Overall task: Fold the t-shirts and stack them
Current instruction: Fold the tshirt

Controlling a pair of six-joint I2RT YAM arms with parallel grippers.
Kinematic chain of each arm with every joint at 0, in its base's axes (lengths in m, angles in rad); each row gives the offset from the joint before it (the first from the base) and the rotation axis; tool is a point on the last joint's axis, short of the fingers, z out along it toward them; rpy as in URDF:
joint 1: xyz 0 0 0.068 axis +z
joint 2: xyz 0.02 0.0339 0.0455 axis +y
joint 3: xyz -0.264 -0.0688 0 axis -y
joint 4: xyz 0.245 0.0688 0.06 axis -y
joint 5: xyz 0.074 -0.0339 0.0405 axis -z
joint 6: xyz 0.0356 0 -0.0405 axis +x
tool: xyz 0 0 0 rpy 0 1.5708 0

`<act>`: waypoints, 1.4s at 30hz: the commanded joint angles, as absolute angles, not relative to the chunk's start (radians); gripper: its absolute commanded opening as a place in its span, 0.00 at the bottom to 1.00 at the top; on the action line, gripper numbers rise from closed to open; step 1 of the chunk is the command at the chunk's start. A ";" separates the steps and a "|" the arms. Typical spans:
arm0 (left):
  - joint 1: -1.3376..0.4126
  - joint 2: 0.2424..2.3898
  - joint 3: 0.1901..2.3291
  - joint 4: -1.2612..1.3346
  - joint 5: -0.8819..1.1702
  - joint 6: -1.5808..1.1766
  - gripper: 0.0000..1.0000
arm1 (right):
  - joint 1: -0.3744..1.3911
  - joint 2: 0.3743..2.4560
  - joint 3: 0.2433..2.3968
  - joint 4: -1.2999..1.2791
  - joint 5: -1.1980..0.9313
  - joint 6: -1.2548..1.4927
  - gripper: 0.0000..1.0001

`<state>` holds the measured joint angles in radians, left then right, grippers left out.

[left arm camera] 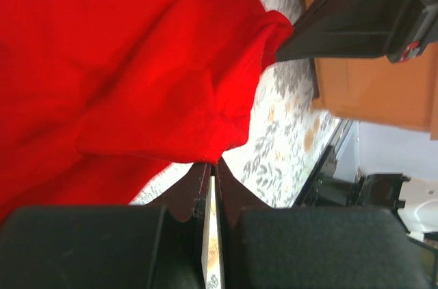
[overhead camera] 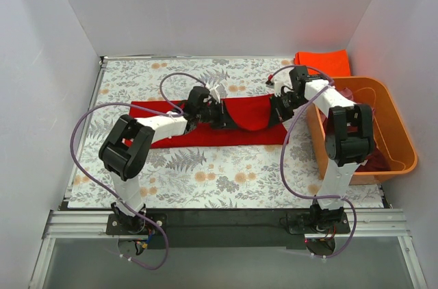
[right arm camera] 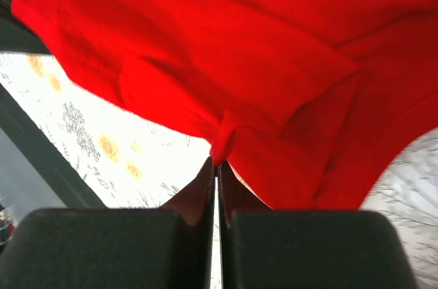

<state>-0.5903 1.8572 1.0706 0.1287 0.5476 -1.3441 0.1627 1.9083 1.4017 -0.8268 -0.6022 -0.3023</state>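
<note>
A bright red t-shirt (overhead camera: 205, 133) lies as a long strip across the middle of the table, with its right part lifted and sagging between my two grippers. My left gripper (overhead camera: 220, 115) is shut on an edge of the red t-shirt (left arm camera: 123, 70). My right gripper (overhead camera: 279, 107) is shut on a bunched fold of the same shirt (right arm camera: 226, 42). An orange-red folded t-shirt (overhead camera: 322, 61) lies at the far right corner. A maroon shirt (overhead camera: 380, 159) lies in the orange tub.
An orange plastic tub (overhead camera: 400, 140) stands at the right edge, close beside my right arm; it also shows in the left wrist view (left arm camera: 369, 90). The table (overhead camera: 226, 179) carries a floral cloth. White walls enclose the left, back and right.
</note>
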 commanded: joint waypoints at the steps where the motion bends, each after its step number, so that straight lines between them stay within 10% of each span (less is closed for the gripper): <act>1: -0.542 1.856 1.147 0.120 0.577 -1.301 0.00 | 0.155 1.920 1.508 -0.816 -0.614 -0.310 0.01; 26: -0.420 2.056 1.246 0.215 0.631 -1.315 0.04 | 0.156 2.174 1.808 -0.818 -0.624 -0.284 0.01; 30: -0.397 2.049 1.239 0.229 0.629 -1.331 0.25 | 0.164 2.206 1.858 -0.819 -0.626 -0.273 0.01; 34: -0.382 2.023 1.235 0.213 0.632 -1.332 0.41 | 0.167 2.224 1.893 -0.821 -0.632 -0.259 0.37; 42: -0.315 1.861 1.195 0.071 0.598 -1.208 0.42 | 0.156 2.135 1.850 -0.821 -0.543 -0.290 0.40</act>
<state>-0.3420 2.0125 1.1984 0.1593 0.6205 -1.2980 0.1638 2.2238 1.8500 -0.8120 -0.5774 -0.2691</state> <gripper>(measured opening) 0.421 0.410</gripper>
